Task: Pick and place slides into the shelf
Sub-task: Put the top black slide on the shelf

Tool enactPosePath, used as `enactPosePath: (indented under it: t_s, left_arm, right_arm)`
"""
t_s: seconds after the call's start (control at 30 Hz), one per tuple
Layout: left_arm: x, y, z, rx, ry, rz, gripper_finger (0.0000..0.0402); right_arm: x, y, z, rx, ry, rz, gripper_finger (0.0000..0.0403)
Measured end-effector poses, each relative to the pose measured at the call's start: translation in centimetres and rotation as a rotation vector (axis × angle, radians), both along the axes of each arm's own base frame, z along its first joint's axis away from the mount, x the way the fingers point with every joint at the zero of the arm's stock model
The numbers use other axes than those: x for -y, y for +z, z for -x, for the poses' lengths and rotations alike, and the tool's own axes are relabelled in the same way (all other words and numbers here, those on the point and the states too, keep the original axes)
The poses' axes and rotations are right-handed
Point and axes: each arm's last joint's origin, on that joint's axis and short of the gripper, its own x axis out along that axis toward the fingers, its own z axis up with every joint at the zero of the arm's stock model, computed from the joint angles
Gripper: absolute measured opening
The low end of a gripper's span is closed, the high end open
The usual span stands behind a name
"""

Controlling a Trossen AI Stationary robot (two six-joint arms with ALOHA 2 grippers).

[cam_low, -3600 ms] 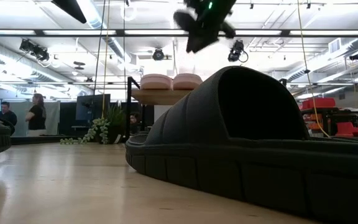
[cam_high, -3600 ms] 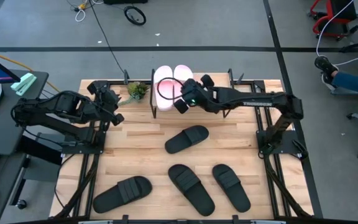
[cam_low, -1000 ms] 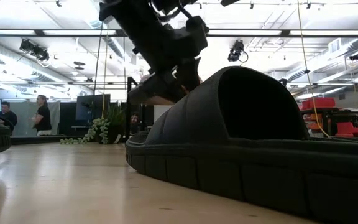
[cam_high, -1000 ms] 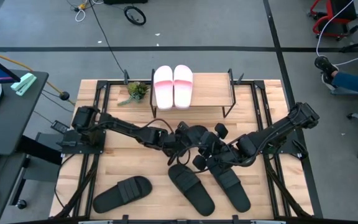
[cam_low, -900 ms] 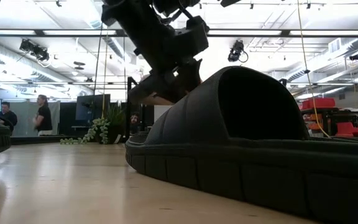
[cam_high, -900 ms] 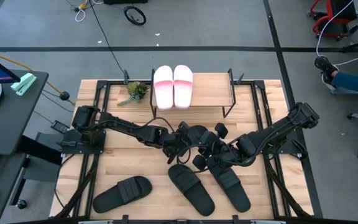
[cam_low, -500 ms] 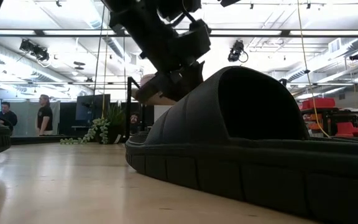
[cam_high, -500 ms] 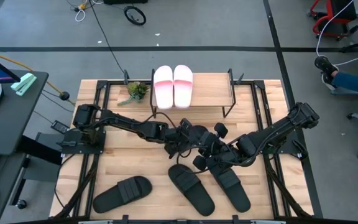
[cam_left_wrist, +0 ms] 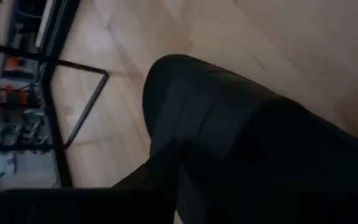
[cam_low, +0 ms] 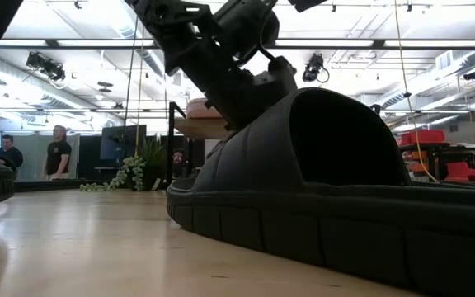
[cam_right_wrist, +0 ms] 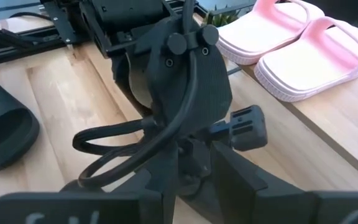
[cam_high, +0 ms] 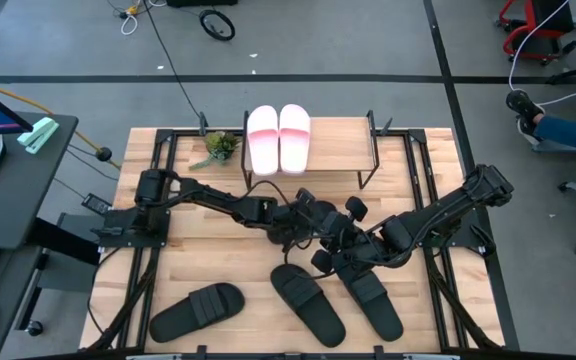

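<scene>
Wooden tabletop (cam_high: pixel 218 260), matte black slides (cam_high: pixel 306 298)

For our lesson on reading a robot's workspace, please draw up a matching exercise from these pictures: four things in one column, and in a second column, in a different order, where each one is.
Things:
1. pink slides
2. small plant
3. left gripper
4. black slide lying apart

Places:
A. near front left corner of the table
B. on the shelf
C. mid-table, at another black slide
D. beside the shelf, on its left in the high view

Pairs: 1-B, 2-D, 3-C, 4-A
</scene>
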Motion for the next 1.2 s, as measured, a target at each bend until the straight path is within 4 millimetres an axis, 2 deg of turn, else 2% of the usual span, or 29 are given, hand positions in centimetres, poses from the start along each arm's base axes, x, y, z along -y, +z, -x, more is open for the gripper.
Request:
enactPosePath:
  t_s: [0.1, 0.23, 0.47, 0.6, 0.73, 0.83, 0.93, 1.07, 1.2]
  left_arm:
    - [0.2, 0.1, 0.1, 0.007, 0.063, -0.05, 0.0076]
    - [1.5, 0.2, 0.4, 0.018, 0.174, -0.171, 0.0016]
    - [6.1, 0.6, 1.3, 0.05, 0.225, -0.359, 0.0032]
    - [8.7, 1.6, 1.4, 0.082, 0.221, -0.437, 0.0012]
    - [10.2, 3.0, 1.2, 0.13, 0.243, -0.459, 0.002]
    - [10.5, 4.7, 0.6, 0.165, 0.281, -0.498, 0.0014]
    - [9.8, 7.2, -0.1, 0.214, 0.335, -0.478, 0.0011]
    - [8.2, 12.4, -0.2, 0.305, 0.424, -0.385, 0.0014]
    - [6.0, 17.8, -0.7, 0.38, 0.412, -0.269, 0.0011]
  right_arm:
    - [0.0, 0.0, 0.0, -0.004, 0.001, 0.001, 0.0101]
    - [0.0, 0.0, 0.0, -0.005, -0.001, 0.002, 0.0101]
    - [0.7, 1.0, 0.5, 0.027, -0.059, 0.058, 0.0101]
    - [1.6, 3.1, 2.8, 0.061, -0.08, 0.113, 0.0101]
    - [2.1, 4.7, 5.4, 0.105, -0.092, 0.082, 0.0101]
    - [1.1, 3.6, 7.1, 0.087, -0.05, 0.066, 0.0101]
    - [-0.2, 2.6, 9.1, 0.081, -0.007, 0.052, 0.0101]
    - [-1.1, 2.1, 12.6, 0.207, -0.015, 0.028, 0.0101]
    - [-1.4, 1.2, 15.5, 0.336, 0.017, 0.079, 0.0101]
